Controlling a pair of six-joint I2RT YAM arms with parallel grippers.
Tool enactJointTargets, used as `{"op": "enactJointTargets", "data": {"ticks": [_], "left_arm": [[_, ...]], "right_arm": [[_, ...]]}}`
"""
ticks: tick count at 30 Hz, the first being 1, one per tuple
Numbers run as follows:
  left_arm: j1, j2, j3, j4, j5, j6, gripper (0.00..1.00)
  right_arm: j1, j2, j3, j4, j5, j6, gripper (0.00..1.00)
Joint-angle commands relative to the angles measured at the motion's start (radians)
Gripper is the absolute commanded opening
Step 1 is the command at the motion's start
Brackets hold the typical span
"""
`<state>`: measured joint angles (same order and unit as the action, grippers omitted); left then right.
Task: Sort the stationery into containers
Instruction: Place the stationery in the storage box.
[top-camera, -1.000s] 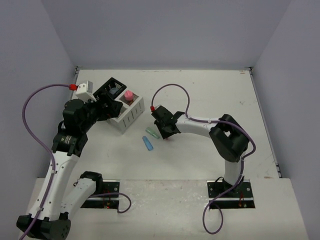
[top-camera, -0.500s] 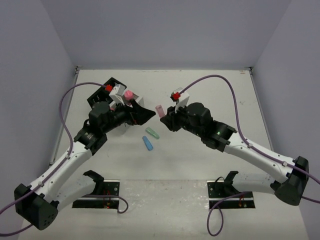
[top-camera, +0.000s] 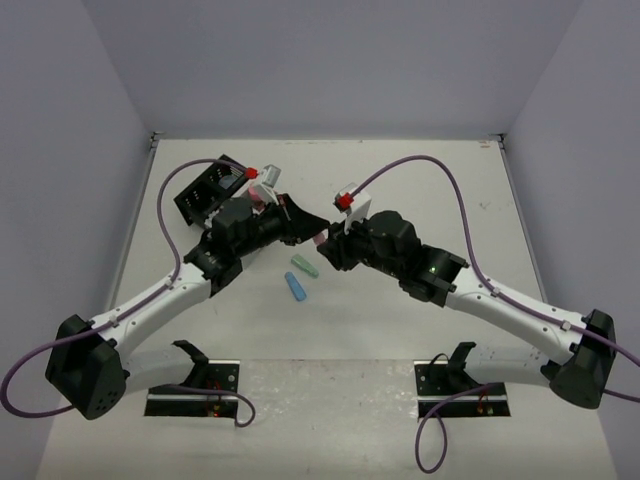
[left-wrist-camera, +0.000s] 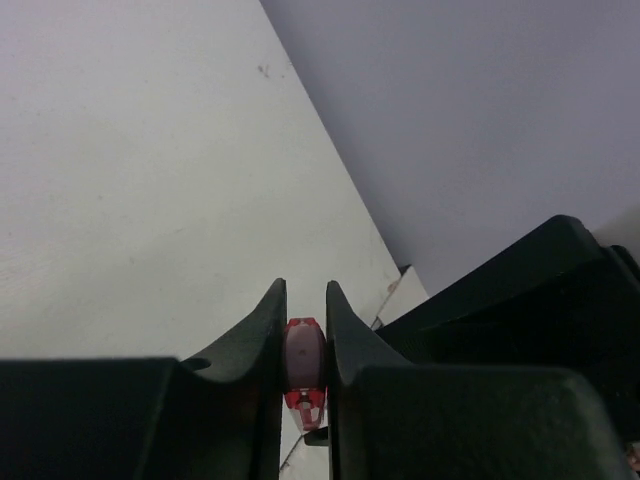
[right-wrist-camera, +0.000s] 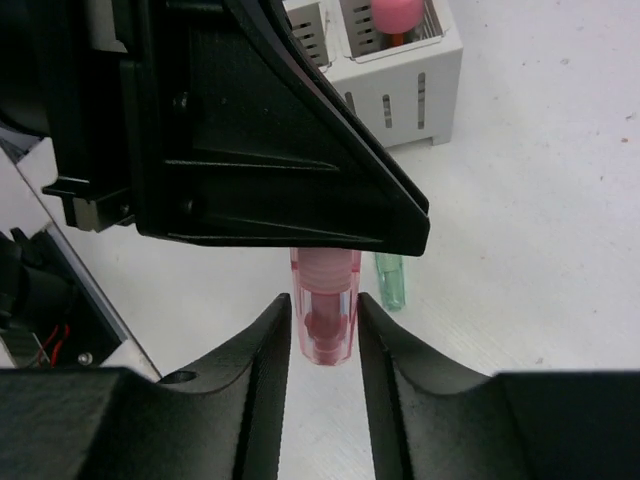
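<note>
A short pink stick (right-wrist-camera: 325, 315) hangs in the air between my two grippers, above the middle of the table. My left gripper (left-wrist-camera: 305, 292) is shut on one end of that pink stick (left-wrist-camera: 304, 358). My right gripper (right-wrist-camera: 325, 322) straddles the other end, with its jaws a little apart and a thin gap on each side. Seen from above, the left gripper (top-camera: 305, 228) and right gripper (top-camera: 330, 244) meet nose to nose. A green stick (top-camera: 304, 266) and a blue stick (top-camera: 297, 288) lie on the table just below them.
The black container (top-camera: 208, 190) stands at the back left. The white container (right-wrist-camera: 400, 70) with the pink-capped bottle (right-wrist-camera: 400, 15) in it is largely hidden behind my left arm from above. My left gripper's black body (right-wrist-camera: 260, 150) fills the top of the right wrist view.
My left arm swung right to meet the right gripper and its jaws closed on the pink stick. The right jaws have eased apart around the stick.
</note>
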<state>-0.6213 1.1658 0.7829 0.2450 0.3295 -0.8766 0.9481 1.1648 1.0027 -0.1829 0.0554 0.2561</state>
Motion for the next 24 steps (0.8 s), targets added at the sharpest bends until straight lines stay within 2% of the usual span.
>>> {"op": "enactJointTargets", "data": {"ticks": [1,4,6,7,10,13,18,22,23,24], "left_arm": [[0.042,-0.007,0.133,-0.187,-0.174,0.137,0.0],[0.164,-0.015,0.251,-0.388,-0.402,0.214,0.0],[0.32,0.0,0.311,-0.491,-0.669,0.237,0.0],[0.375,0.017,0.33,-0.517,-0.766,0.232,0.0],[0.514,0.078,0.372,-0.518,-0.908,0.191,0.0],[0.578,0.169,0.413,-0.505,-0.986,0.169,0.0],[0.618,0.288,0.403,-0.437,-0.936,0.167,0.0],[0.618,0.305,0.336,-0.348,-0.933,0.155,0.0],[0.618,0.308,0.325,-0.335,-0.935,0.152,0.02],[0.619,0.312,0.321,-0.333,-0.934,0.148,0.08]], "right_arm": [[0.003,-0.011,0.006,0.071,0.111,0.033,0.98],[-0.015,-0.023,-0.017,0.032,0.176,0.065,0.99],[-0.055,-0.039,-0.057,0.023,0.176,0.107,0.99],[-0.069,-0.042,-0.07,0.021,0.169,0.119,0.99],[-0.075,-0.033,-0.086,0.021,0.138,0.109,0.99],[-0.075,-0.031,-0.093,0.02,0.122,0.097,0.99],[-0.077,-0.029,-0.105,0.022,0.095,0.06,0.99],[-0.077,0.062,-0.076,0.004,-0.006,-0.028,0.99],[-0.077,0.099,-0.055,-0.02,-0.017,-0.037,0.99],[-0.077,0.129,-0.036,-0.041,-0.026,-0.046,0.98]]}}
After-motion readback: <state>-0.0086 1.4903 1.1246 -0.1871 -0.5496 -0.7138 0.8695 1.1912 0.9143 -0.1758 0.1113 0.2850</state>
